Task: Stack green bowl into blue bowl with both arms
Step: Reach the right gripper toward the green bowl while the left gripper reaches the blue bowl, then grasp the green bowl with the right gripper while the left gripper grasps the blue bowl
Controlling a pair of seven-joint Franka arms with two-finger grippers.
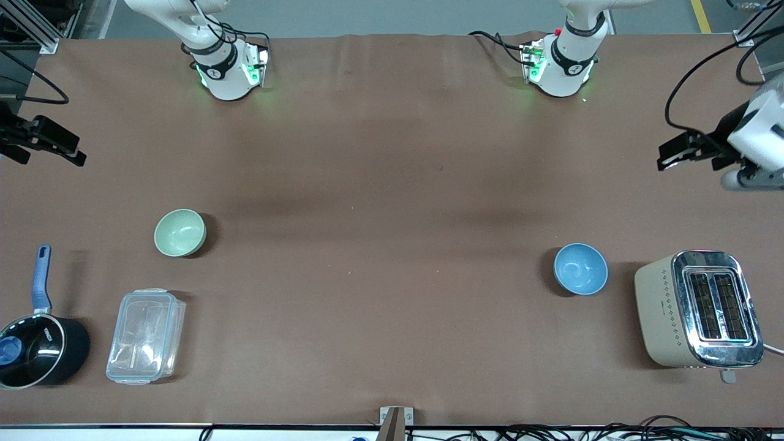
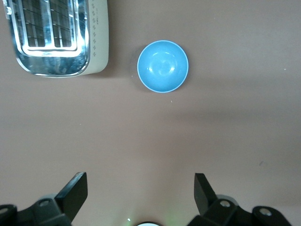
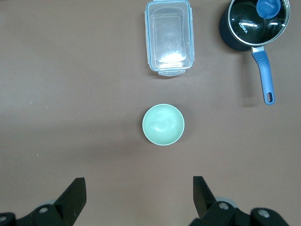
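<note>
Nearest the front camera, at the right arm's end of the worktop (image 1: 380, 294), sits the black saucepan (image 1: 38, 350) with its blue handle (image 1: 41, 278), partly cut off at the edge in the front view; white lettering on its rim looks like "KONKA" in the right wrist view, though it is small and hard to be sure of. Just beside it lies a clear plastic box (image 1: 146, 336) with its lid on. Over at the left arm's end stands the beige toaster (image 1: 698, 309), chrome top, two slots facing up, a small mark on its side too tiny to read.

A little farther from the camera, the green bowl (image 1: 180, 232) stands upright and empty, near the plastic box but apart from it. The blue bowl (image 1: 580, 268) stands upright and empty too, near the toaster with a gap between them, well apart from the green one.

Up in the air now: the right gripper (image 3: 139, 197) hangs above the worktop near the green bowl, fingers spread wide, holding nothing. The left gripper (image 2: 141, 193) hangs above the worktop near the blue bowl, also wide and empty. In the front view both grippers show only at the picture's edges, partly cut off
</note>
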